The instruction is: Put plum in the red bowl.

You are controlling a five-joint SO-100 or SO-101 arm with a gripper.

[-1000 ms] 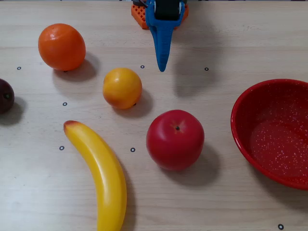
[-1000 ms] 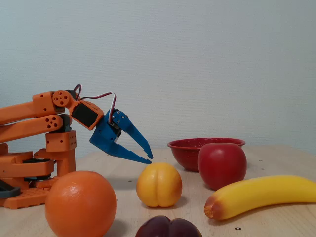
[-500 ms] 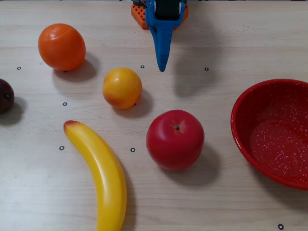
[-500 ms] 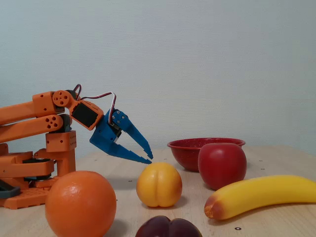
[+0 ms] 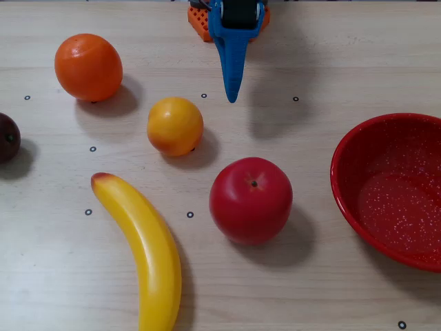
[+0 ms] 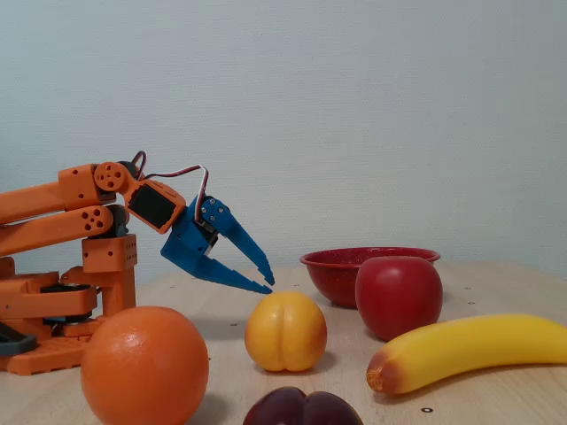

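1. One plum point(image 5: 8, 137), dark maroon, small: on the table point(image 5: 324, 55) at the far left edge of the overhead view, partly cut off by the frame. In the fixed view it sits at the bottom edge point(image 6: 303, 408), nearest the camera.
2. One red bowl point(image 5: 349, 200), speckled inside, empty: at the right edge of the overhead view, well apart from the plum, on the opposite side of the table.
3. My gripper point(image 5: 232, 96), blue: at top centre of the overhead view, tips pointing down the picture. In the fixed view it hangs above the table point(image 6: 268, 284), the two fingers a little apart at the tips and holding nothing.
4. Key relation: in the overhead view the plum lies far to the left of my fingertips and somewhat lower. The small yellow-orange fruit point(image 5: 175, 126) and the orange point(image 5: 88, 67) lie roughly between us. I judge I must swing left past or over them. The plum is round, so no long axis governs the grasp.
5. Also present, not for moving: one red apple point(image 5: 251, 200) and one banana point(image 5: 143, 249).
6. Change against the earlier frames: none that I can make out; arm, fingers and all fruit hold the same places.
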